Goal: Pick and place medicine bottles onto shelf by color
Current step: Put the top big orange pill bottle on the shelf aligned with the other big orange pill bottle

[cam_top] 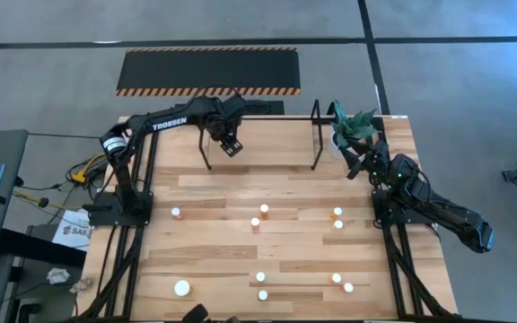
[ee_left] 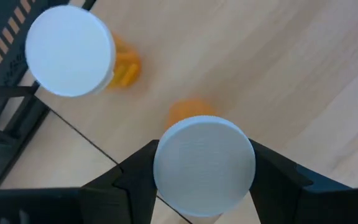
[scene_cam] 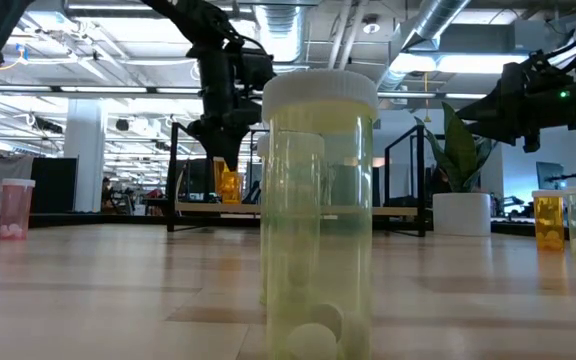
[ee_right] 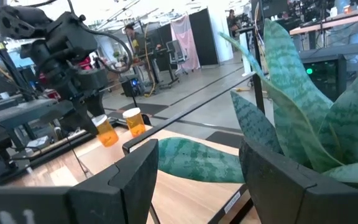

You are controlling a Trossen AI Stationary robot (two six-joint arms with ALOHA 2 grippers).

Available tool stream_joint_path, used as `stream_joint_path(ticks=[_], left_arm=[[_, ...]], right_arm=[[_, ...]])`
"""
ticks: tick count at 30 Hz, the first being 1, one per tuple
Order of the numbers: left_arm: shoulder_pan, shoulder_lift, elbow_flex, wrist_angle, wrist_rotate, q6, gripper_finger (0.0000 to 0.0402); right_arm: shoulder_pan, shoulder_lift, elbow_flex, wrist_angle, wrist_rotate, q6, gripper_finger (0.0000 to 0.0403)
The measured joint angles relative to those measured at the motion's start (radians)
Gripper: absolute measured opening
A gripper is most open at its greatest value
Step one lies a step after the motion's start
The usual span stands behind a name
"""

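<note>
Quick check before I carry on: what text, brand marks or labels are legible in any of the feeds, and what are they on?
"TROSSEN": white lettering on the left arm, read in the high view.
"SAG": cut-off letters on a sheet of paper on the floor beside the table's left edge; the rest is too small to read.
Medicine bottles: no readable labels in any view.
Shelf: no markings visible.

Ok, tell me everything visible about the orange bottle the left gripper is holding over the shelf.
The small orange translucent bottle with a round white cap sits upright between the dark fingers of the left gripper, which close on its cap from both sides. It hangs over the light wood floor of the black metal-bar shelf, at the shelf's left end. A second orange white-capped bottle stands just beside it on the shelf floor, not touching. The held bottle's contents cannot be made out.
</note>
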Motion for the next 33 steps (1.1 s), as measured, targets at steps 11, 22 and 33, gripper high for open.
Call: stream_joint_path(ticks=[11, 22, 33], left_arm=[[-0.014, 0.006, 0.022, -0.018, -0.023, 0.031, 0.0192], [-0.018, 0.007, 0.077, -0.069, -0.045, 0.309, 0.0192], [-0.008, 0.037, 0.08, -0.067, -0.045, 0.564, 0.0192]], right_arm=[[0.0, 0.0, 0.0, 0.0, 0.0, 0.0, 0.0249], [0.0, 0.0, 0.0, 0.0, 0.0, 0.0, 0.0249], [0.0, 0.0, 0.0, 0.0, 0.0, 0.0, 0.0249]])
